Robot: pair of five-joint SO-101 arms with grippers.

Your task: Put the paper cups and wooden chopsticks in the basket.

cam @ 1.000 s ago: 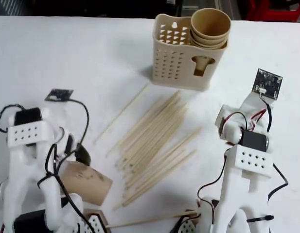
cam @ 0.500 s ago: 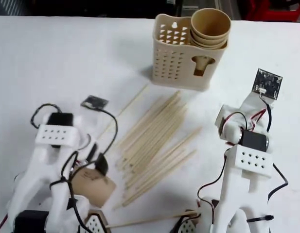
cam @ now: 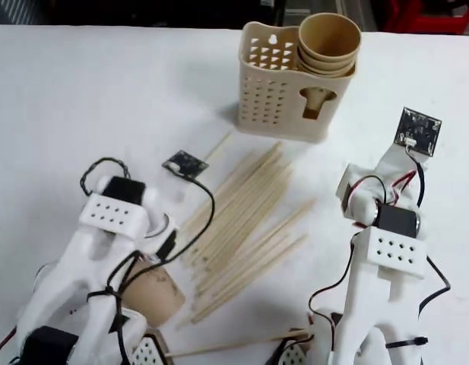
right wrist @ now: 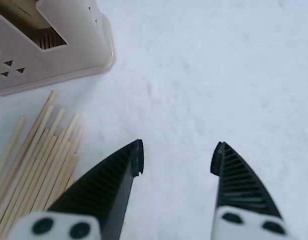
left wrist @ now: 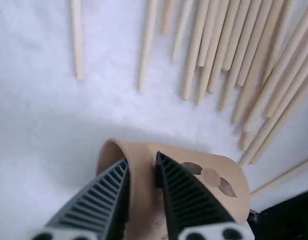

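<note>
A brown paper cup lies on its side at the front left, and my left gripper is shut on its rim, one finger inside and one outside. The cup has its mouth away from the spread of wooden chopsticks lying at mid-table. The beige perforated basket stands at the back with several stacked paper cups in it. My right gripper hangs open over bare table, with the basket's corner and the chopstick ends beside it.
One chopstick lies apart along the front edge between the two arm bases. Another single stick lies near the basket's foot. The right arm stands at the front right. White table stretches to the back left.
My left arm has swung right, toward the chopsticks, carrying the cup along. The right arm has kept still.
</note>
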